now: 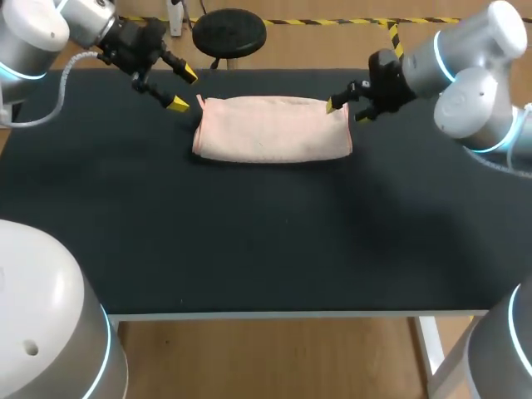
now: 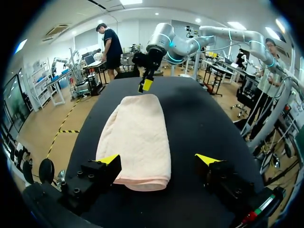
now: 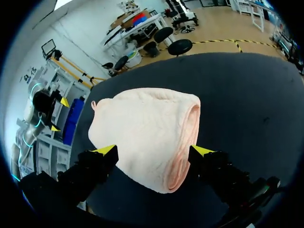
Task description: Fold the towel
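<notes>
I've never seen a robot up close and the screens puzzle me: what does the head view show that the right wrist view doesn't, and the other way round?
Only the head view shows the black table's front edge and the right arm from outside, at the end of the towel opposite the left arm. Only the right wrist view shows the towel's layered end up close, framed by the right arm's jaws, open. Both show the pink towel lying folded on the table, and the left arm's jaws, open, near its other end.
</notes>
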Motion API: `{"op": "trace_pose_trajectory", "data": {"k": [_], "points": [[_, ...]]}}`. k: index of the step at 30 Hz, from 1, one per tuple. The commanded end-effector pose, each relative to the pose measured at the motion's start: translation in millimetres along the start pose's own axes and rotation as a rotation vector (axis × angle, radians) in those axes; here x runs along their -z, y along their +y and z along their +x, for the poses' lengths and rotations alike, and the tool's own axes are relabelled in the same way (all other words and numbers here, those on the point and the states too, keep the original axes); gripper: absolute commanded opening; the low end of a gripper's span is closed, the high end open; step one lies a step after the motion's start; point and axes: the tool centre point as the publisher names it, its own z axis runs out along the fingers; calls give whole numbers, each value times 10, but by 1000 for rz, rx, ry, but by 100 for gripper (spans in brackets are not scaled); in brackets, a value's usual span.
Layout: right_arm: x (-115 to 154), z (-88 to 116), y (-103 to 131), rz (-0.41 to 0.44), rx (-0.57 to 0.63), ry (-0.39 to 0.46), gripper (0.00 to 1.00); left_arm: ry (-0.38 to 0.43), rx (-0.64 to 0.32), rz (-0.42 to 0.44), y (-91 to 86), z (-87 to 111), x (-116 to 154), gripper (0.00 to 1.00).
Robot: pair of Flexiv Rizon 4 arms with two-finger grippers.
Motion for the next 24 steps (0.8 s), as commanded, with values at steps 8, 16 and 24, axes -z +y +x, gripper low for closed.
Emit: {"op": "trace_pose_trajectory", "data": {"k": [8,16,24], "points": [[-95,-179,32,46,-144,-31,100,-2,-2,1,5,5,-4,100],[-198,-306,69,92,-99,-40,100,-2,-2,1,5,5,-4,100],[-278,-357,66,129,-72,-30,100,-2,-2,1,5,5,-4,100]]}}
